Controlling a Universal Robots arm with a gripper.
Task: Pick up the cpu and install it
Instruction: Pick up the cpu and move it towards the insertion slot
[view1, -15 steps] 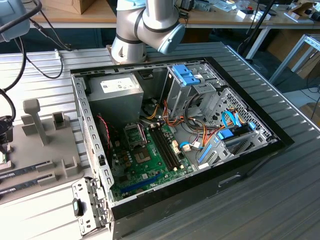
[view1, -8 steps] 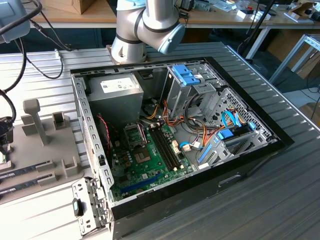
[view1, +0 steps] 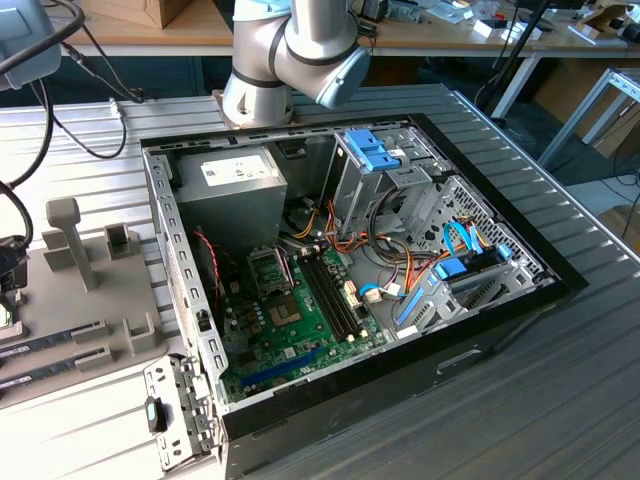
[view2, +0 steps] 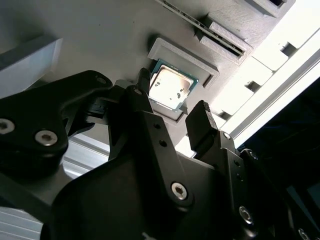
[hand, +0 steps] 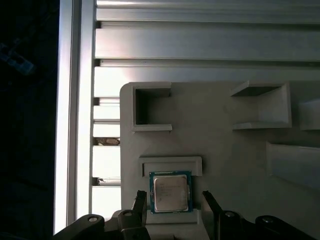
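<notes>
**Gripper (hand: 173, 202) hung over the cpu (hand: 170, 192), jaws part open.**

In both wrist views the cpu, a flat square with a shiny silver lid and a thin green rim, lay in a shallow lipped recess of a matte grey holder plate (hand: 225, 145). The black fingers (view2: 202, 120) stood one to each side of it, clear of its edges. The first wrist view looked straight down on it and took in the ribbed metal table (hand: 200, 45). The second wrist view saw it aslant, with glare on the lid. The exterior view gave the wider scene: the arm (view1: 300, 45), with smooth rounded silver joints, at twelve o'clock from the open computer case (view1: 400, 385). The green motherboard (view1: 290, 340) lay inside the case, and the holder plate at nine o'clock from it.
</notes>
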